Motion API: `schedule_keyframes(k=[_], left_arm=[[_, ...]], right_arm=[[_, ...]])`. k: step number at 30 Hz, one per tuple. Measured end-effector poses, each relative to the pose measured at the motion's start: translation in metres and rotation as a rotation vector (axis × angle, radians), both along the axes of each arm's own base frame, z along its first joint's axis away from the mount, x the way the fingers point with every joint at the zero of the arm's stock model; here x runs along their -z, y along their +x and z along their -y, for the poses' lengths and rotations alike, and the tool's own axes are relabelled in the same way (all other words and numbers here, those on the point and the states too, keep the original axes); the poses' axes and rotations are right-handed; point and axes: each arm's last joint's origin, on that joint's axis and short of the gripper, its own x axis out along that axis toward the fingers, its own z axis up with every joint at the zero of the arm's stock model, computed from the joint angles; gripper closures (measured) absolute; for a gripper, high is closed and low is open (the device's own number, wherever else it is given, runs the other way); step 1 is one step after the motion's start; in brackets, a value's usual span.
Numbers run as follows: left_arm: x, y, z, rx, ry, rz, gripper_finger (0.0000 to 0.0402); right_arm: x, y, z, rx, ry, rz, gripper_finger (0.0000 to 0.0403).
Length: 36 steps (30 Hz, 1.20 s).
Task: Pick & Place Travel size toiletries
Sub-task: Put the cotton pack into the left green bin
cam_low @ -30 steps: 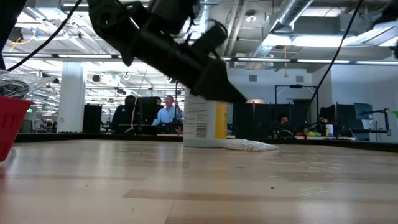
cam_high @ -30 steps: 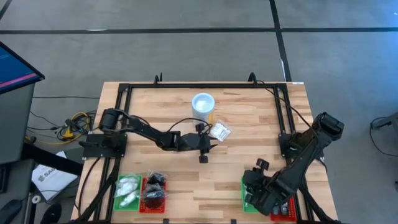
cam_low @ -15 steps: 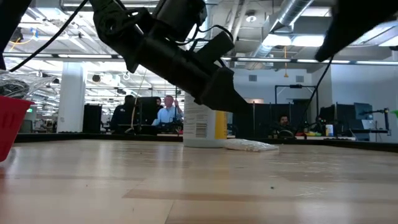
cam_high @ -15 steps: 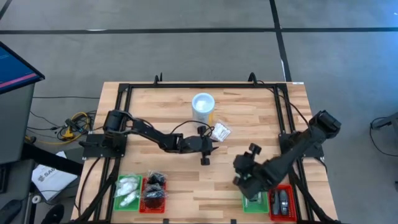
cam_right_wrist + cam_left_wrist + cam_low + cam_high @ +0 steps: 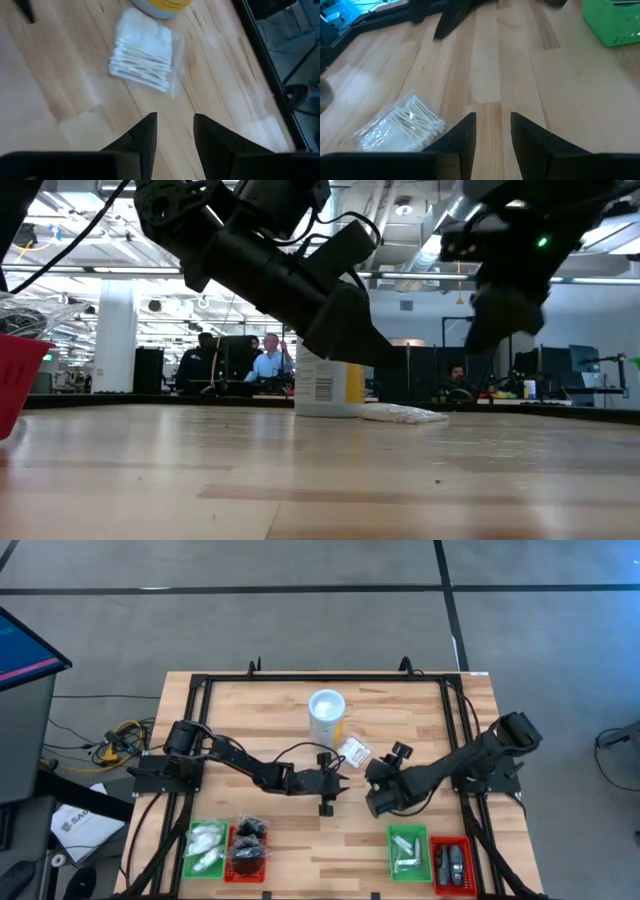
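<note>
One clear packet of white cotton swabs (image 5: 353, 751) lies flat on the wooden table, just right of the white tub with the yellow label (image 5: 327, 712). It also shows in the wrist views as the packet (image 5: 145, 55) and the packet (image 5: 400, 127). My left gripper (image 5: 335, 780) hovers just on the near side of it, open and holding nothing. My right gripper (image 5: 370, 778) hangs near and to the right of the packet, pointing slantwise down at it, and is likewise open and holding nothing. In the low view the packet (image 5: 400, 414) lies beside the tub (image 5: 330, 380).
At the near left stand a green tray (image 5: 205, 848) with white packets and a red tray (image 5: 247, 845) with black round ones. At the near right, a green tray (image 5: 408, 850) holds slim white and silvery tubes and a red tray (image 5: 453, 862) dark grey pieces. A black frame rims the table.
My right gripper has swung from over the near-right trays toward the table's middle and far side, sinking and turning until it points at the swab packet. The packet and tub have stayed put.
</note>
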Motion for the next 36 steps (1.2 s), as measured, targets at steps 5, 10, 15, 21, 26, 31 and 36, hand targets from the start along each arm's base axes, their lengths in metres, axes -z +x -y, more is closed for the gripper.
schedule_keyframes(k=[5,10,15,21,26,31,36], left_arm=[[0.000,0.000,0.002,0.001,-0.006,0.002,0.0289],[0.000,0.000,0.003,-0.025,-0.064,0.013,0.0289],[0.000,-0.001,0.006,-0.017,-0.070,0.010,0.0289],[0.000,-0.003,0.015,0.004,-0.070,0.008,0.0289],[0.000,-0.003,0.016,0.005,-0.074,0.008,0.0289],[0.000,-0.003,0.017,-0.003,-0.092,0.012,0.0289],[0.000,-0.004,0.017,-0.003,-0.091,0.012,0.0289]], right_arm=[[0.014,0.008,0.014,-0.049,0.006,0.002,0.0284],[0.021,0.014,0.025,-0.090,0.017,0.000,0.0284],[0.022,0.022,0.037,-0.135,0.051,-0.019,0.0284],[0.022,0.028,0.052,-0.154,0.130,-0.038,0.0284],[0.022,0.034,0.059,-0.184,0.173,-0.019,0.0284],[0.022,0.036,0.061,-0.230,0.224,-0.024,0.0284],[0.022,0.038,0.063,-0.239,0.252,-0.016,0.0284]])
